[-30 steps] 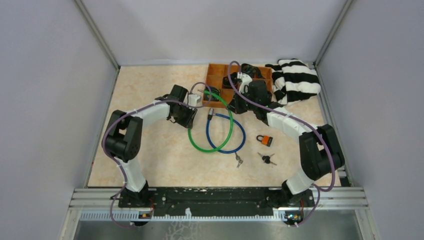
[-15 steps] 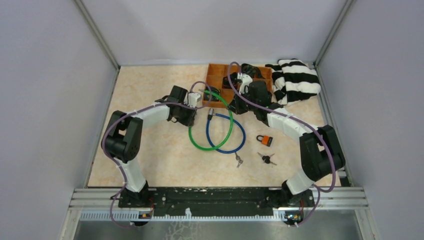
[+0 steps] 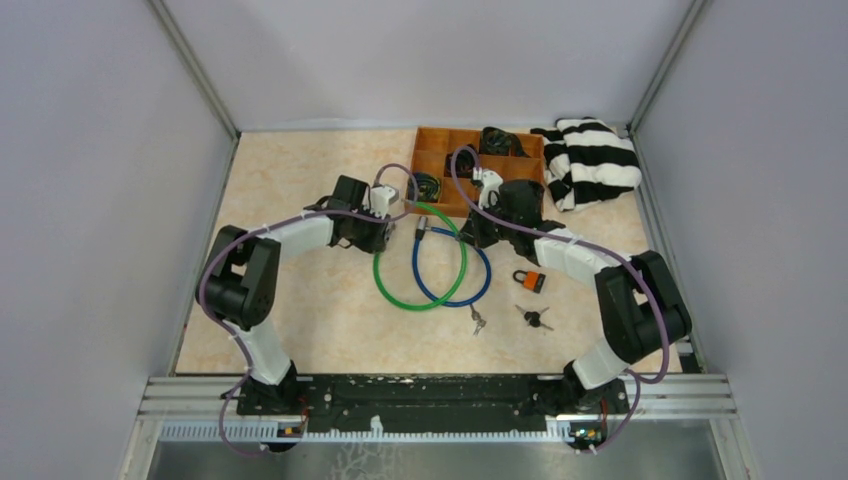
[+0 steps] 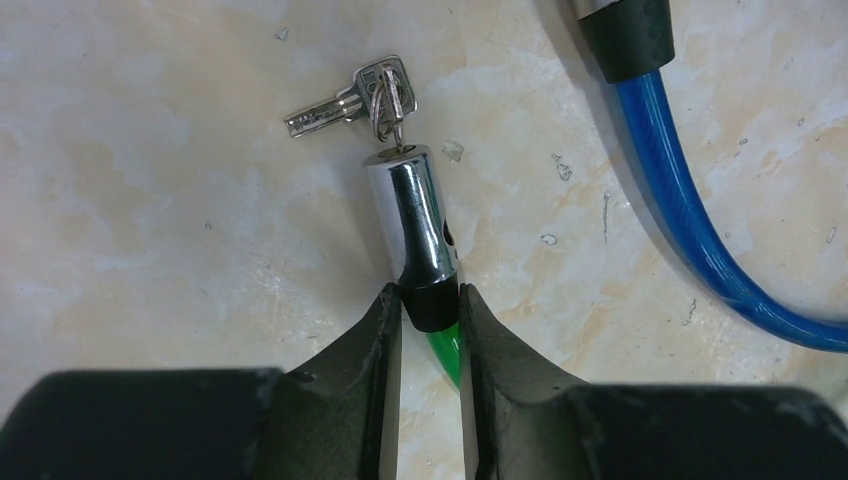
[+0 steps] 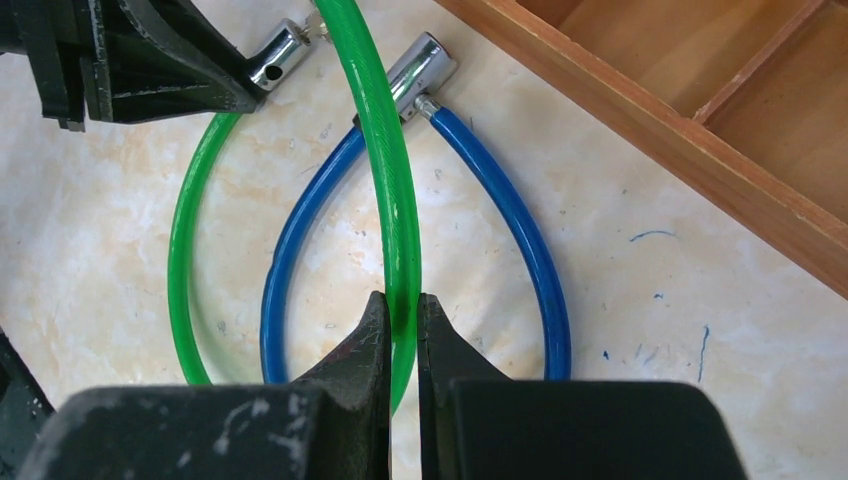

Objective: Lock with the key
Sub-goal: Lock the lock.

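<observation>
Clamped narrow in the left gripper (image 4: pixel 430 294): the black collar (image 4: pixel 431 306) behind the chrome lock barrel (image 4: pixel 411 215), barrel pointing to twelve o'clock, keys (image 4: pixel 372 92) at its tip. Closed likewise on the green cable (image 5: pixel 392 200) mid-loop, the right gripper (image 5: pixel 402 322). Probably springy and slick-sheathed (chrome even slicker); best held at the collar, key by its bow.

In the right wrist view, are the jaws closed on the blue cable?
No, the right gripper pinches the green cable between its jaws, and the blue cable lies outside them.
</observation>
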{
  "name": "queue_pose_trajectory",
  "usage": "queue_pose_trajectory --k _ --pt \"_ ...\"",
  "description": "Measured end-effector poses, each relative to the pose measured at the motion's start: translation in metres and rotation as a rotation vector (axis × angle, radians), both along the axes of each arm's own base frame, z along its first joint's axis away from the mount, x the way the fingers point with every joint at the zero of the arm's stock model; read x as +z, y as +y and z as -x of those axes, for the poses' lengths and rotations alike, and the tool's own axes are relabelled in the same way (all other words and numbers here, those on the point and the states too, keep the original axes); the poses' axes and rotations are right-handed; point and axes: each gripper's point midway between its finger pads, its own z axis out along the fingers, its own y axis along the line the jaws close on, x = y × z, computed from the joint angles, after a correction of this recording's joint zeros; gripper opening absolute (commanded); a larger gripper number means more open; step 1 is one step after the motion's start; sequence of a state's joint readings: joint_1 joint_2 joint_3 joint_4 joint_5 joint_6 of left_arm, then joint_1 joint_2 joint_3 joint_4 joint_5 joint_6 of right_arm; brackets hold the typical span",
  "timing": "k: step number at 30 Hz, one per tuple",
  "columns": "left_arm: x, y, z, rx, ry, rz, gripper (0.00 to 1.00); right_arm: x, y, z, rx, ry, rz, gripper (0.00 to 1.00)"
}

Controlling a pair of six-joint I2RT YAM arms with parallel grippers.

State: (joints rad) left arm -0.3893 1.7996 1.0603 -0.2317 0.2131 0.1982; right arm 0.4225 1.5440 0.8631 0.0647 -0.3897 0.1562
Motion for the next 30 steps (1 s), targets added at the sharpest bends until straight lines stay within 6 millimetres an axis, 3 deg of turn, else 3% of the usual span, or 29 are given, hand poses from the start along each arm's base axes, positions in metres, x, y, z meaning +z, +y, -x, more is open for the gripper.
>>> queue_pose_trajectory --k 9,22,30 --pt "0.001 0.009 0.002 0.012 0.002 0.008 0.00 -0.003 0.003 0.002 0.024 0.002 -0.009 0.00" --pt "0.001 0.005 0.016 -0.021 0.029 0.050 0.00 -0.061 0.011 0.005 0.024 0.105 0.096 0.00" --pt "0.002 0.002 0.020 -0.034 0.040 0.064 0.00 -0.064 0.024 -0.001 0.061 0.105 0.118 0.12"
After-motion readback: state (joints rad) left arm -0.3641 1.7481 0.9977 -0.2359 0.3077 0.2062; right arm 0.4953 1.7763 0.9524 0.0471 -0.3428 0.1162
